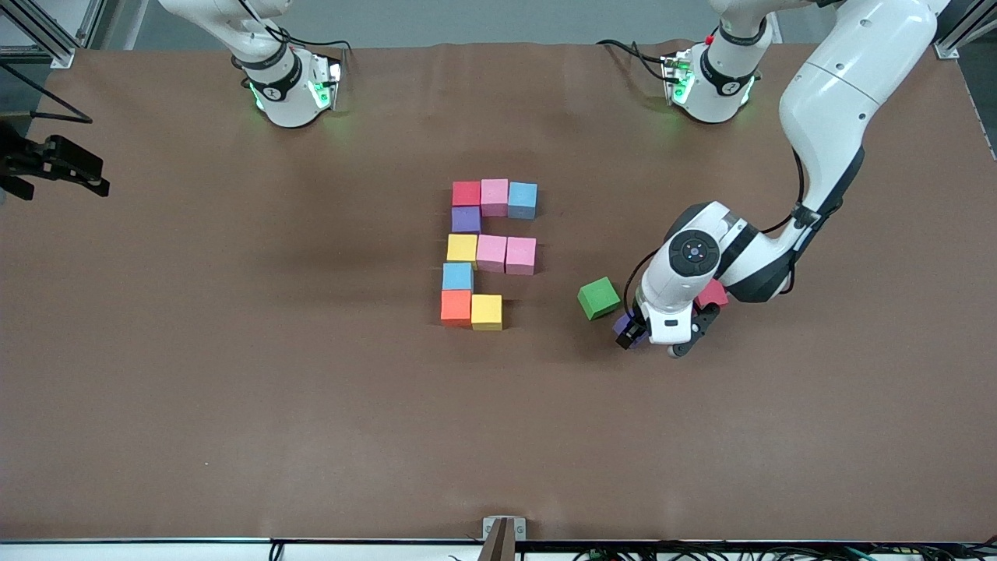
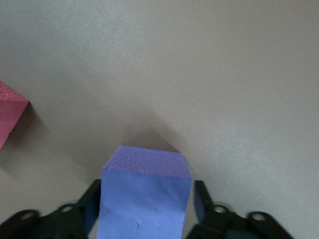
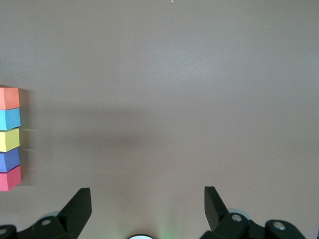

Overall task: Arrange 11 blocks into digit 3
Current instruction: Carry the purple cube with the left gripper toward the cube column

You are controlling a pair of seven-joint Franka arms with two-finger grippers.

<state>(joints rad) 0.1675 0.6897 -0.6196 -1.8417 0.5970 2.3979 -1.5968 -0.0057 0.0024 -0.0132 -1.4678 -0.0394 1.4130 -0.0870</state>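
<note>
Left fingers closing around the purple cube, last gap waiting at three o'clock

My left gripper (image 1: pixel 629 331) sat low on the table with its fingers (image 2: pixel 89 209) closing around the purple cube (image 2: pixel 144 199), beside the green cube (image 1: pixel 598 298). The unfinished digit 3 (image 1: pixel 489 253) lay at my three o'clock, its open spot next to the yellow block (image 1: pixel 487 312). My right gripper (image 3: pixel 147 204) waited, released, farther off.

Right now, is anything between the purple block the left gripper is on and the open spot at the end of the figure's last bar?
Yes: the green cube sits roughly on the line from the purple block, between the left gripper's fingers, to the spot beside the yellow block.
</note>
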